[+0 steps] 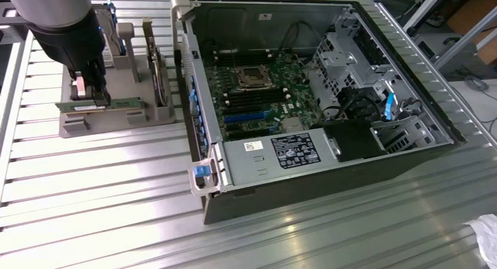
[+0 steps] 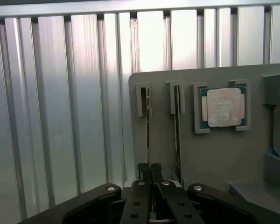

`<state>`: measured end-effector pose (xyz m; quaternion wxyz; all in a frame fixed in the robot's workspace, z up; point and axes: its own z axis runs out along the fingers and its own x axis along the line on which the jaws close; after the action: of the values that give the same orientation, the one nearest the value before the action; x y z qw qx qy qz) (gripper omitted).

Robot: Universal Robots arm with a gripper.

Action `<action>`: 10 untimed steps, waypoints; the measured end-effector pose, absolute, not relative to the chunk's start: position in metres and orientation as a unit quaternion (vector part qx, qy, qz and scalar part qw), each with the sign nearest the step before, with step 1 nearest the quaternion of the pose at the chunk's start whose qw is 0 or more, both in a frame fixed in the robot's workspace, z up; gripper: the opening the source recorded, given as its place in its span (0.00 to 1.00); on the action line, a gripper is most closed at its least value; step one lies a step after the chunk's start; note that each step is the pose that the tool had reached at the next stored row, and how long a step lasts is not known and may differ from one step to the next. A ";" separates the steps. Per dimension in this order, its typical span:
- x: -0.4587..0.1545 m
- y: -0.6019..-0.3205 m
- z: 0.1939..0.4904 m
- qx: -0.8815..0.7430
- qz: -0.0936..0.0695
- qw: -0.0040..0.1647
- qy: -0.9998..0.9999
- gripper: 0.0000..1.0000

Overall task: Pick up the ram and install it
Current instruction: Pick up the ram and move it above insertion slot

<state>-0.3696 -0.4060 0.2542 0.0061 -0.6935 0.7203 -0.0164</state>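
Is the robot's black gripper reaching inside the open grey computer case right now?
No, the gripper is shut on the thin green ram stick in the grey holder beside the case.

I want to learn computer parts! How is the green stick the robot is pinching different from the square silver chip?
The ram is long and thin, standing on edge; the processor chip is square and lies flat. The end effector pinches the ram; nothing touches the processor chip. Both sit in the grey holder.
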 end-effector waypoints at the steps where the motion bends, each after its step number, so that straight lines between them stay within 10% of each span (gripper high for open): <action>1: -0.370 -0.406 0.254 -0.693 -0.016 0.006 0.720 0.12; 10: -0.370 -0.406 0.257 -0.693 -0.016 0.006 0.720 0.12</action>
<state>-0.3696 -0.4060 0.2565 0.0061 -0.6935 0.7203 -0.0164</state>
